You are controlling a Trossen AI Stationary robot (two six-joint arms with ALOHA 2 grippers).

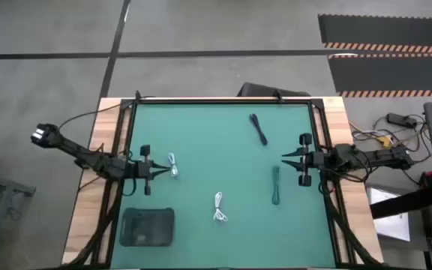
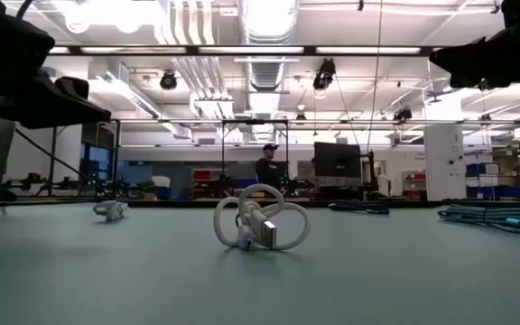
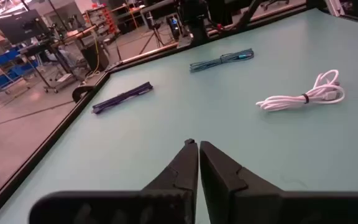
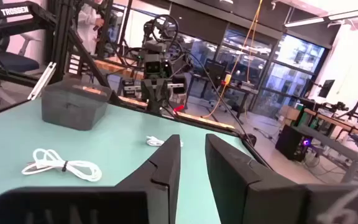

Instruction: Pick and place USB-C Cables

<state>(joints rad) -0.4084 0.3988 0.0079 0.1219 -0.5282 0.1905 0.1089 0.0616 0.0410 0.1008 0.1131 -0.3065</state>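
Four cable bundles lie flat on the green mat [image 1: 223, 150]. One white coil [image 1: 172, 165] sits just past my left gripper's [image 1: 161, 171] tips; it does not show in the left wrist view. The other white coil [image 1: 220, 206] [image 3: 303, 96] [image 2: 260, 221] lies toward the near edge. One black bundle [image 1: 258, 129] [image 3: 122, 98] lies near the far edge. A dark teal bundle [image 1: 275, 184] [image 3: 221, 60] lies close by my right gripper [image 1: 285, 160]. The left gripper [image 3: 197, 146] is shut above the mat. The right gripper [image 4: 191, 152] is open above the mat.
A grey bin [image 1: 147, 226] [image 4: 76, 102] stands at the mat's near left corner. Black rails frame the mat, with wooden table edge outside them. Bare mat lies between the two grippers. A person [image 2: 264, 167] stands far off in the room behind the table.
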